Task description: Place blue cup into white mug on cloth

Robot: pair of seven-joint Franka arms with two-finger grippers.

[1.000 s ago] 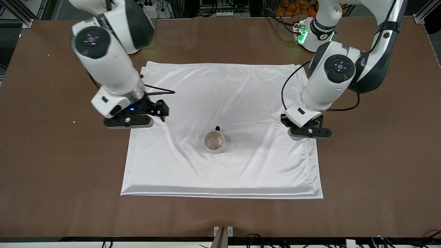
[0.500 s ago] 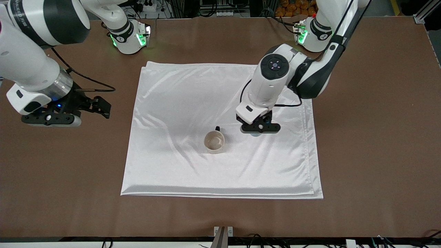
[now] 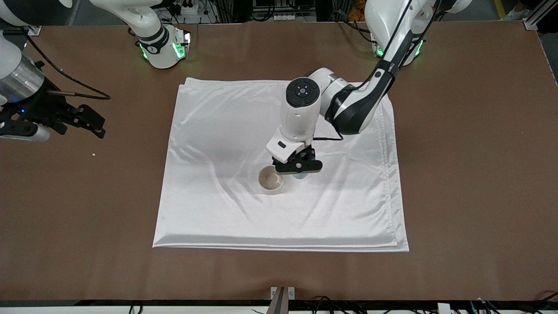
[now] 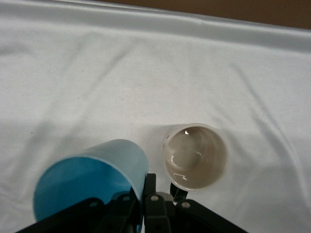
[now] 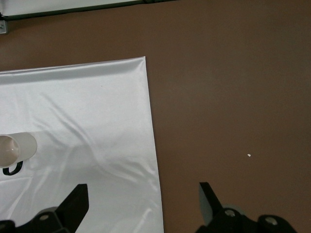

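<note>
the right gripper (image 3: 65, 124) waits open over bare desk (image 3: 457, 174). the mug (image 3: 270, 179) stands mid-cloth (image 3: 218, 205), probably hard and breakable. just beside and above it, the left gripper (image 3: 299, 169) pinches the cup (image 4: 90, 182) by its rim; it looks light and slick.

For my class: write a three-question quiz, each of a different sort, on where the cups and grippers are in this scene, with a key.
1. True or false: the blue cup already sits inside the mug.
2. Which gripper holds the cup? A. the left gripper B. the right gripper
3. Fill in: the mug stands upright on the ____.

Key
1. False. The cup is held in the air over the cloth, beside the mug and toward the left arm's end of the table.
2. A. It is shut on the cup; the right gripper is open and empty, waiting over bare table off the cloth.
3. cloth
</note>
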